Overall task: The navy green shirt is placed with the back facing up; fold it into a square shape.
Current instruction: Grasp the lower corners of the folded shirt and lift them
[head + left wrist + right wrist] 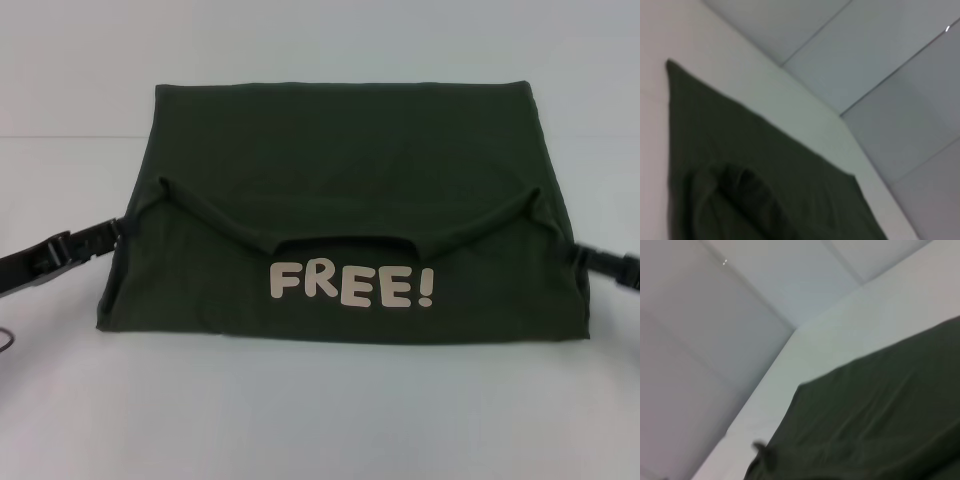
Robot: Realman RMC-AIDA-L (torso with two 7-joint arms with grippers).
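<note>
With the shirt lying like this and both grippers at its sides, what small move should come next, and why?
Probably draw both grippers outward. The navy green shirt already lies folded in a near-square with the lettering up, while the left gripper and right gripper sit at its side edges, so retreating gently would avoid dragging the fold.

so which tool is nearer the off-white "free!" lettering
Right, slightly. The left tool meets the dark olive-green cotton shirt's left edge; the right tool sits at its right edge, nearer to the lettering.
</note>
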